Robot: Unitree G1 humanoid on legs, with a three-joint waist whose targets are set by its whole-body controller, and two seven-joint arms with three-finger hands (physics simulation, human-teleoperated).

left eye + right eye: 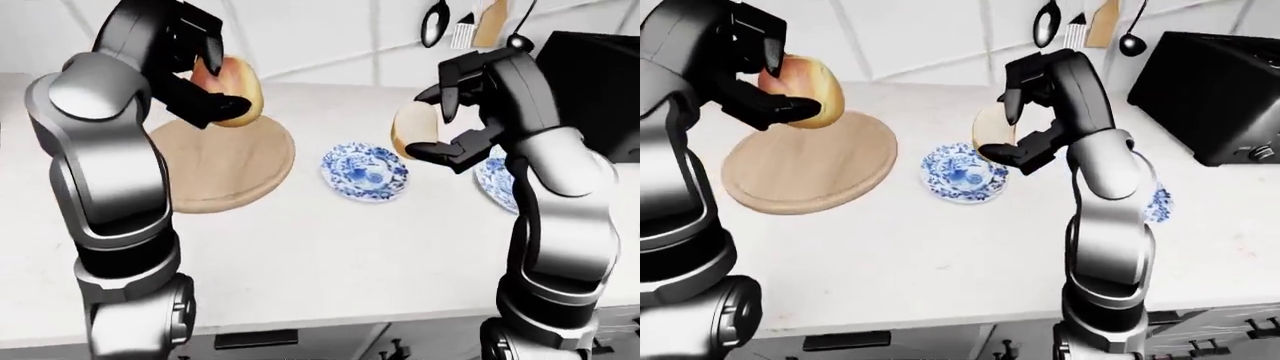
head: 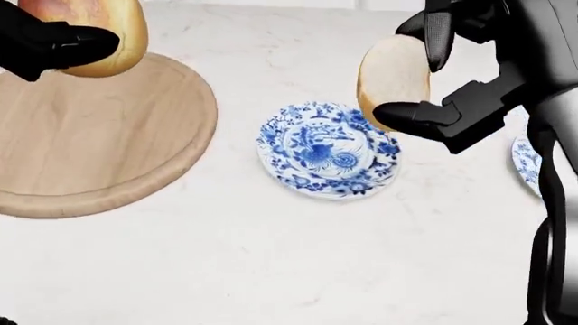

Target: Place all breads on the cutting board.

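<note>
A pale marbled table [image 2: 271,271] is carrying everything, w/ a white wall behind where utensils [image 1: 470,26] are hanging, and a black toaster [image 1: 1215,105] is sitting at the right-eye view's right. A round wooden cutting board [image 2: 99,142] is lying bare at head view's left. The left hand [image 1: 200,75] is clenching a golden-brown bread roll [image 1: 235,90], pinkish on one side, and is holding it up over the board, not touching it. The right hand [image 2: 452,88] is gripping a paler bread piece [image 2: 393,74] w/ a tan crust, lifted above the blue-white plate [image 2: 325,152], which is lying bare near the board. A 2nd blue plate [image 2: 524,162] is partly hiding behind the right arm; contents can't be told.
</note>
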